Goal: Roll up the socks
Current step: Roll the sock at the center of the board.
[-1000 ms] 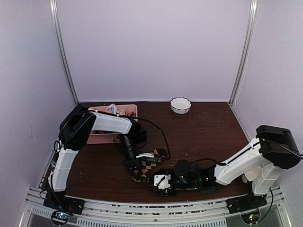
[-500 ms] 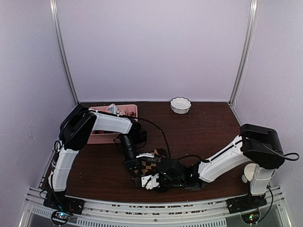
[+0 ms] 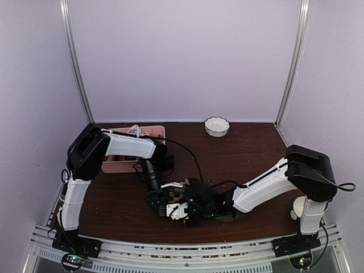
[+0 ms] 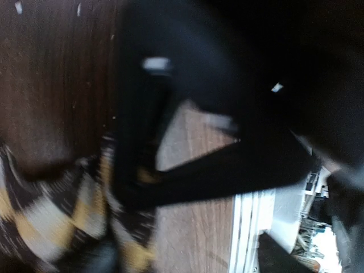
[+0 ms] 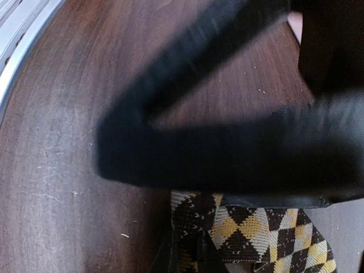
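We enter first a dark wooden table (image 3: pixel 256 153) inside a pale-walled enclosure. At its near edge, left of centre, lies the argyle sock (image 5: pixel 261 233), dark brown with tan and cream diamonds. It is crumpled on the wood beneath the tips of both arms, and the overhead view hides most of it. The left gripper (image 3: pixel 156 199) reaches down from the rear left onto that spot. Its wrist view is heavily blurred and shows only dark shapes over the patterned fabric, but the jaws stand far apart and hold nothing. The right gripper (image 3: pixel 169 211) stretches in low from the right, just beside the left one. In its wrist view the two black fingertips meet on the sock at the bottom edge. We cannot tell whether any fabric is pinched. Also entered are a pink tray (image 3: pixel 114 166) at the rear left, partly behind the left arm, and a white scalloped bowl (image 3: pixel 216 126) at the rear centre, well apart from the sock. An aluminium rail (image 5: pixel 17 23) runs along the table's near edge.
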